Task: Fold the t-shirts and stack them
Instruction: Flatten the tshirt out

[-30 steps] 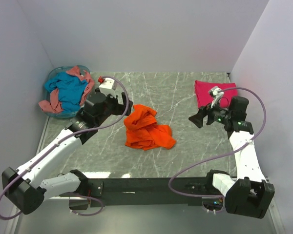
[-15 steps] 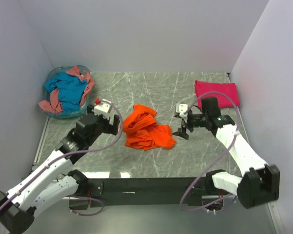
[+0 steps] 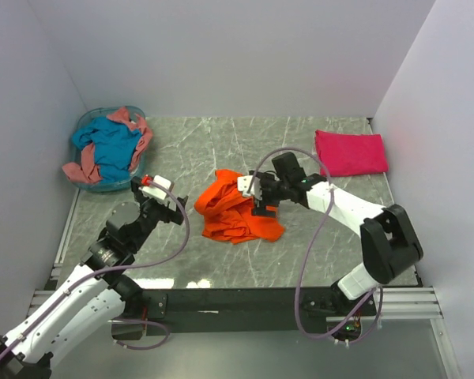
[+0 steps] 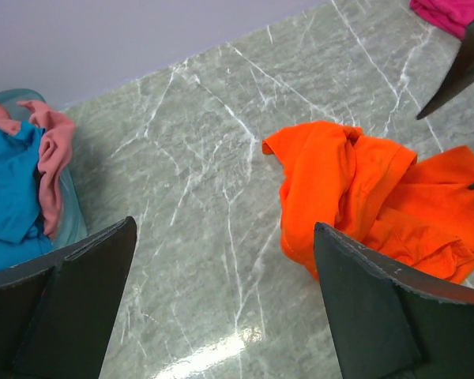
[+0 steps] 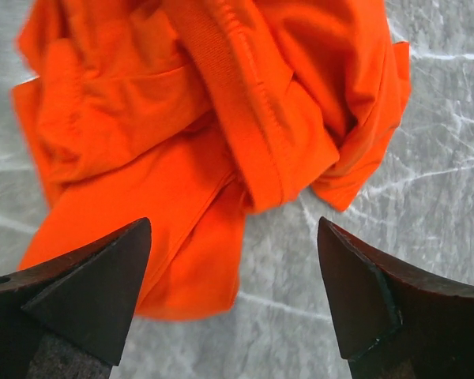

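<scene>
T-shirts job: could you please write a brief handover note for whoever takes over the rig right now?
Left gripper: open, empty, over bare table left of the orange t-shirt.
Right gripper: open, empty, poised over the orange t-shirt.
Orange t-shirt: crumpled mid-table. Magenta t-shirt: folded, far right. Teal t-shirt and salmon t-shirt: bunched in the basket, far left.
Done: magenta folded.
Left: fold the other three, then stack.

Bare counter (image 3: 221,146) lies open along the far edge, between the basket (image 3: 103,186) in the far-left corner and the folded magenta t-shirt (image 3: 350,152) in the far-right corner. The crumpled orange t-shirt (image 3: 233,215) fills the centre. The right arm (image 3: 344,207) crosses the strip to its right.
</scene>
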Motion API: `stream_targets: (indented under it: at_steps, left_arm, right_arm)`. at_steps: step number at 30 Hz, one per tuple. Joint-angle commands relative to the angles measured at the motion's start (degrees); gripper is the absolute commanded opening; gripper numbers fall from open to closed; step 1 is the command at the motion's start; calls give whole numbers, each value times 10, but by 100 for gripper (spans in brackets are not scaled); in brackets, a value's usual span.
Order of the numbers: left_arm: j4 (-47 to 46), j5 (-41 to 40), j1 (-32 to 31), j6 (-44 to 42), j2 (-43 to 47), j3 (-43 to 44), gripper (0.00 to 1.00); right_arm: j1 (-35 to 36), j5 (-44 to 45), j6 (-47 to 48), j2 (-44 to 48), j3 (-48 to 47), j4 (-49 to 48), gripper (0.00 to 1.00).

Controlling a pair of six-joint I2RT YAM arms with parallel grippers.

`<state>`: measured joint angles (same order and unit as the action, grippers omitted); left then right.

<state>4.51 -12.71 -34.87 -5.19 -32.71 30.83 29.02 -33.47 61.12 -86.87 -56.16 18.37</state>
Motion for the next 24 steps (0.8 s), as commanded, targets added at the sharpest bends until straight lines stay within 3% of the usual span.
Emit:
stream_targets:
  at_steps: [1, 16, 22, 24]
  left_arm:
    - [-18, 2, -2, -13, -5, 8, 100]
    - [-21, 15, -1, -20, 19, 4, 99]
    - [-22, 18, -1, -24, 26, 2, 99]
    - [-27, 22, -2, -25, 27, -1, 100]
  right_arm:
    - [19, 65, -24, -33, -28, -69, 91]
    - [56, 117, -54, -90, -29, -135, 73]
    - [63, 119, -54, -102, -32, -139, 62]
    - [63, 118, -53, -105, -33, -135, 51]
